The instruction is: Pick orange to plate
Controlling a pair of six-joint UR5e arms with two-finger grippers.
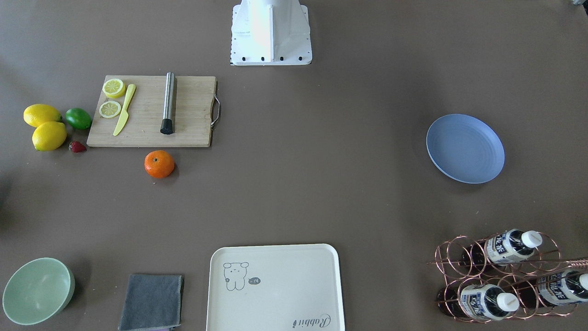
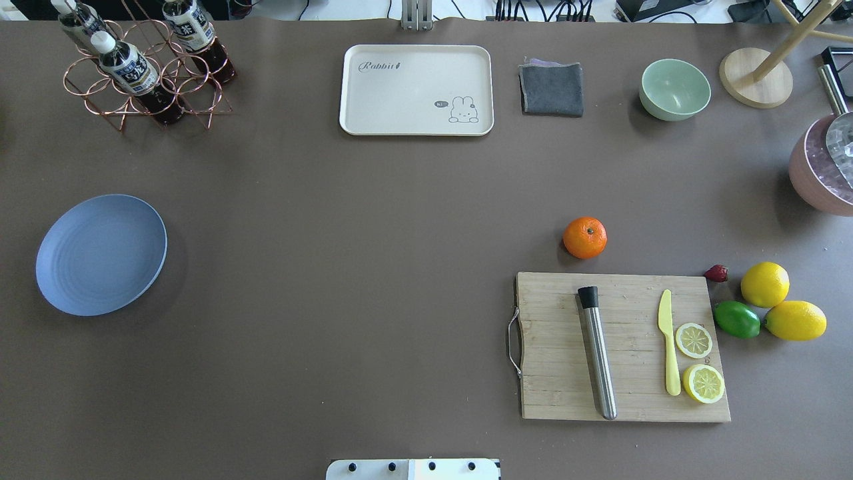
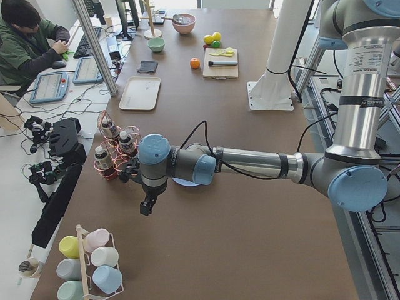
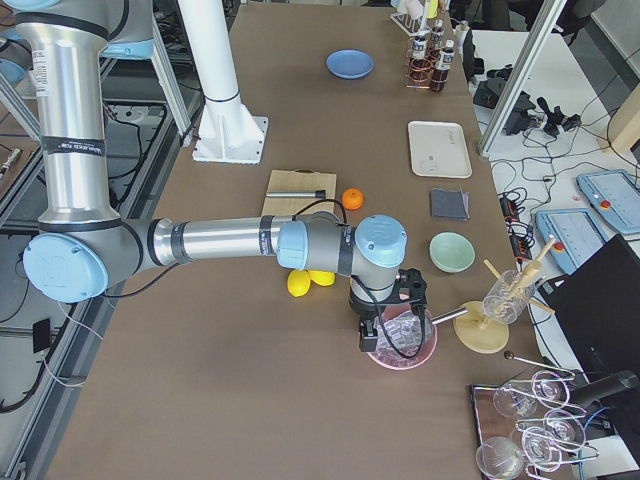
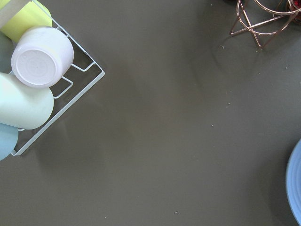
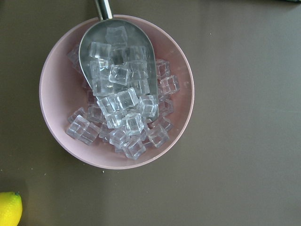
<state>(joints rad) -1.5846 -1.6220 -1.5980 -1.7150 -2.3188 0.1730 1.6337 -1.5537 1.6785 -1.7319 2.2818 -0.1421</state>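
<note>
The orange (image 1: pixel 159 164) (image 2: pixel 585 237) lies on the brown table just beyond the wooden cutting board (image 2: pixel 623 347), on the robot's right side. Far off on the left side rests the blue-grey plate (image 1: pixel 465 148) (image 2: pixel 101 255), with nothing on it. Only the side views show the grippers. My left gripper (image 3: pixel 147 208) hangs past the plate near the table's left end, and a sliver of the plate's rim (image 5: pixel 295 188) shows in its wrist view. My right gripper (image 4: pixel 368 343) hovers over a pink bowl of ice (image 6: pixel 116 92). Whether either is open or shut, I cannot tell.
Two lemons (image 2: pixel 780 301), a lime (image 2: pixel 736 319) and a strawberry (image 2: pixel 716 273) lie right of the board, which carries a steel muddler, a yellow knife and lemon slices. At the far edge stand a cream tray (image 2: pixel 416 90), grey cloth (image 2: pixel 551 89), green bowl (image 2: pixel 674 89) and bottle rack (image 2: pixel 143 67). A cup rack (image 5: pixel 33 75) sits at the left end.
</note>
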